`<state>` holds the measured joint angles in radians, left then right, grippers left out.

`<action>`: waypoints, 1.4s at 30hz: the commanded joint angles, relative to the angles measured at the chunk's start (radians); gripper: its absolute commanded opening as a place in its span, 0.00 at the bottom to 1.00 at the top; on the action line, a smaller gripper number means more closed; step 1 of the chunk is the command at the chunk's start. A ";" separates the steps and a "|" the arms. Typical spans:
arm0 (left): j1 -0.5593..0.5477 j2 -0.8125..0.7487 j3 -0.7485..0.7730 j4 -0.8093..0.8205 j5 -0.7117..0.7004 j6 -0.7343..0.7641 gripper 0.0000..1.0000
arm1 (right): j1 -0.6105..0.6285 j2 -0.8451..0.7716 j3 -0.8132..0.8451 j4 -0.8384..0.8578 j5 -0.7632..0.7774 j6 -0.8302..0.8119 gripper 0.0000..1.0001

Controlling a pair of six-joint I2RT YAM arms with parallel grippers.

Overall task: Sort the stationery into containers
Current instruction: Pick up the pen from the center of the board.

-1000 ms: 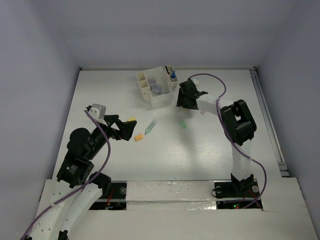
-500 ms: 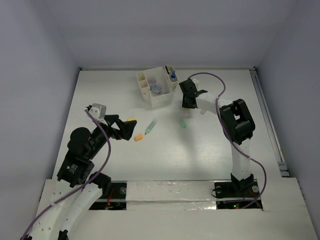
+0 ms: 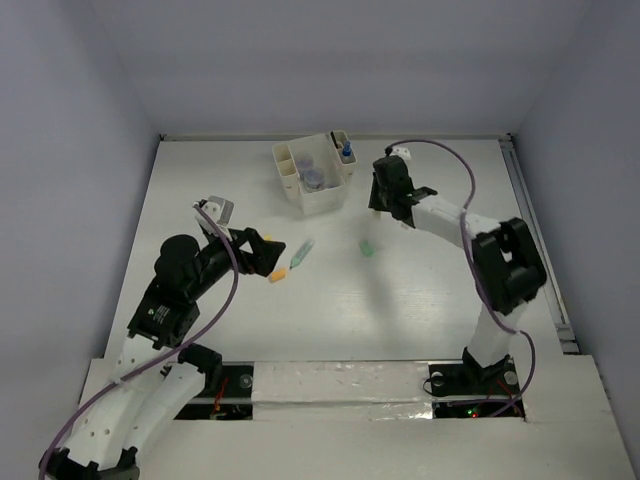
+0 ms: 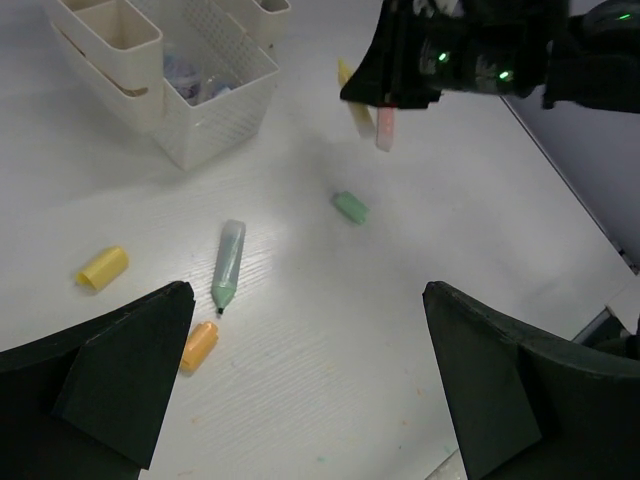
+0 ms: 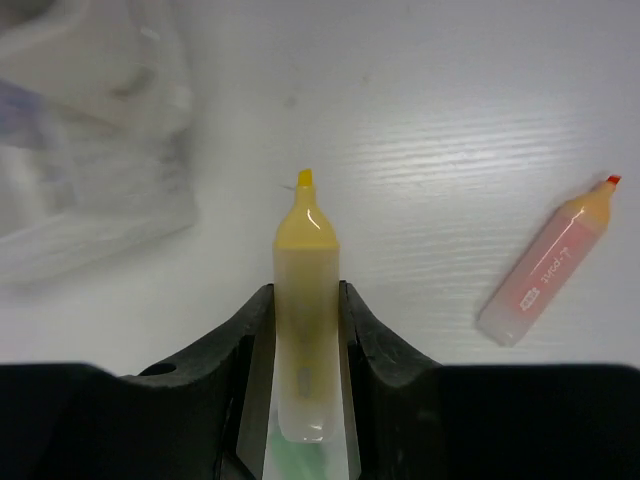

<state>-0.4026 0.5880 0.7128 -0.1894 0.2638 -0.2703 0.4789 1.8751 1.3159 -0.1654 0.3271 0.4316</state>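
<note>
The cream organizer (image 3: 318, 192) stands at the back middle, with the purple jar (image 3: 313, 180) and blue-capped bottle (image 3: 346, 152) in it. My right gripper (image 3: 384, 203) is just right of it, shut on a yellow highlighter (image 5: 304, 270) whose tip points ahead above the table. A pink highlighter (image 5: 548, 272) lies to its right. My left gripper (image 3: 264, 256) is open and empty, high over the table. Near it lie the yellow block (image 4: 103, 267), orange block (image 4: 199, 345), light green marker (image 4: 228, 264) and green block (image 4: 350, 207).
The organizer (image 4: 205, 105) has a mesh front wall and tall side cups. It shows blurred at the upper left of the right wrist view (image 5: 90, 150). White walls close the table at the back and both sides. A rail (image 3: 535, 240) runs along the right edge.
My right arm has stretched out and its gripper has risen a little, staying by the organizer's side. My left arm has reached forward and right, nearer the blocks.
</note>
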 commanded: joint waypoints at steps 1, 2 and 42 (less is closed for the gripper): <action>0.005 0.038 -0.001 0.077 0.100 0.005 0.99 | 0.081 -0.232 -0.091 0.236 -0.026 -0.004 0.05; 0.005 0.045 0.000 0.080 0.115 0.009 0.99 | 0.104 -0.288 -0.116 0.260 -0.048 0.013 0.05; 0.033 0.153 0.010 0.169 0.143 -0.021 0.30 | 0.555 -0.323 -0.168 0.635 -0.232 0.171 0.09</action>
<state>-0.3779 0.7662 0.7128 -0.0696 0.4179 -0.2955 1.0172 1.5608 1.1595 0.3874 0.1173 0.5858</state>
